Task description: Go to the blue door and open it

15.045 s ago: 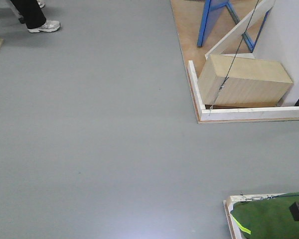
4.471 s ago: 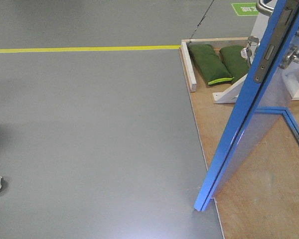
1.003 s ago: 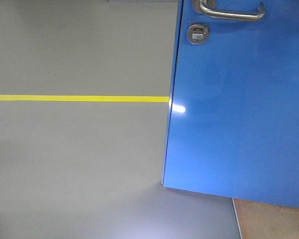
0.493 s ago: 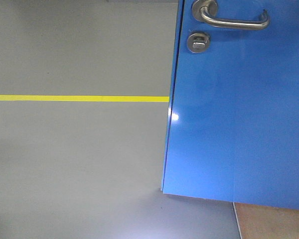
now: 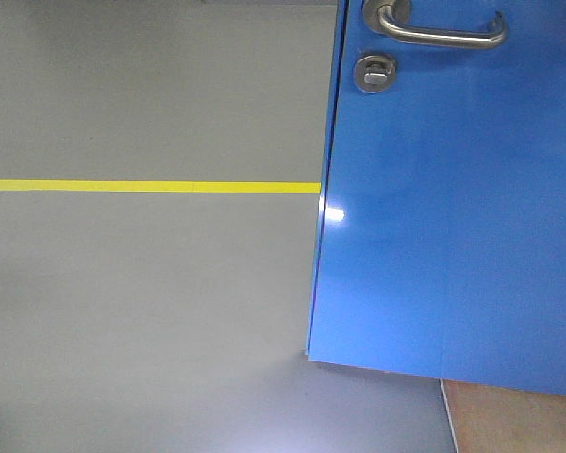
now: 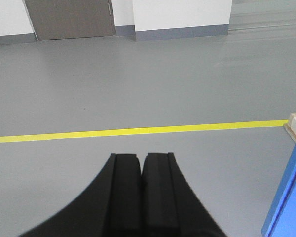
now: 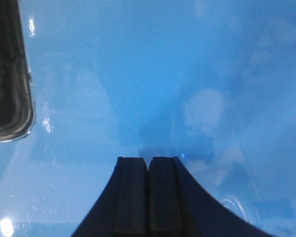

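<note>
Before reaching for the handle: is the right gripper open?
Shut: right gripper fingers meet, facing the door.

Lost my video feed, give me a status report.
Both grippers shut, empty: left gripper, right gripper. Right faces the blue door close up. Lever handle untouched. Nothing in the way.

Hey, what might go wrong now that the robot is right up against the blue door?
The right gripper is shut and points straight at the blue door, very near it; driving on might jam the fingertips into the glossy panel. The lever handle sits at the top edge of the front view, so aiming at it may be poor. The left gripper, shut, faces open floor past the door's edge.
</note>
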### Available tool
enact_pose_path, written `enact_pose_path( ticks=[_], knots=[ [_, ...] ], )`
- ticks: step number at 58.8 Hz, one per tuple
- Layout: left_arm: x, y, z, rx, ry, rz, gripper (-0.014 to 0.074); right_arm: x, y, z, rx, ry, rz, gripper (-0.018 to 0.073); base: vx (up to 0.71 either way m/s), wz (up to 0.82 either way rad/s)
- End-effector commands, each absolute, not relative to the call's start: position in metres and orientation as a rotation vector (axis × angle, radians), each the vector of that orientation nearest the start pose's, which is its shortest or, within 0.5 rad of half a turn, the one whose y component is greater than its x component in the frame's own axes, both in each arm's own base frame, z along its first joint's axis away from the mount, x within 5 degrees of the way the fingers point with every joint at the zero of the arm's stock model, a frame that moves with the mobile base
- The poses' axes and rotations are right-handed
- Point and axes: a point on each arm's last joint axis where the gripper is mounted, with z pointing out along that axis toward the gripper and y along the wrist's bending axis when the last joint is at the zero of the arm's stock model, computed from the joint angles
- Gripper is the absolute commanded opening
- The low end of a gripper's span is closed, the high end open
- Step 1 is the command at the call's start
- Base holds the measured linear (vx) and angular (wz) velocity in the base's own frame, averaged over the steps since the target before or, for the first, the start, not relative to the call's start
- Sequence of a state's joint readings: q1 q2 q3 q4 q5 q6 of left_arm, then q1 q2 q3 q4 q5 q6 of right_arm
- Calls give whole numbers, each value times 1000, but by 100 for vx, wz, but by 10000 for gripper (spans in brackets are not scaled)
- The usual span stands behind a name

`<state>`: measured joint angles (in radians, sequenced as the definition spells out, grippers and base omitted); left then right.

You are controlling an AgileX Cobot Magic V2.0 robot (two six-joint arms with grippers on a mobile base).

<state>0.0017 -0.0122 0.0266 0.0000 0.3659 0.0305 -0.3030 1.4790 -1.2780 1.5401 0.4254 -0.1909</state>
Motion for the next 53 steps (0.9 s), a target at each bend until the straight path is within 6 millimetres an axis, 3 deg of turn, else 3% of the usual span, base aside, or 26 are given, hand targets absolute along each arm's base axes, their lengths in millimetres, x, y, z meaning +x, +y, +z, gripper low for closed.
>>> enact_pose_path(
  ticks=[1,14,22,43,53],
  knots=[
    [54,0,178,21,1774,23,70,333,-64,415,1024,1410,1151,3,0,0],
    [54,0,178,21,1774,23,70,334,-65,414,1035,1402,1129,3,0,0],
    [54,0,178,21,1774,23,70,325,-55,425,983,1402,1078,3,0,0],
    [54,0,178,21,1774,23,70,279,11,450,301,1716,596,3,0,0],
    [54,0,178,21,1774,23,70,251,18,457,110,1730,407,3,0,0]
  ],
)
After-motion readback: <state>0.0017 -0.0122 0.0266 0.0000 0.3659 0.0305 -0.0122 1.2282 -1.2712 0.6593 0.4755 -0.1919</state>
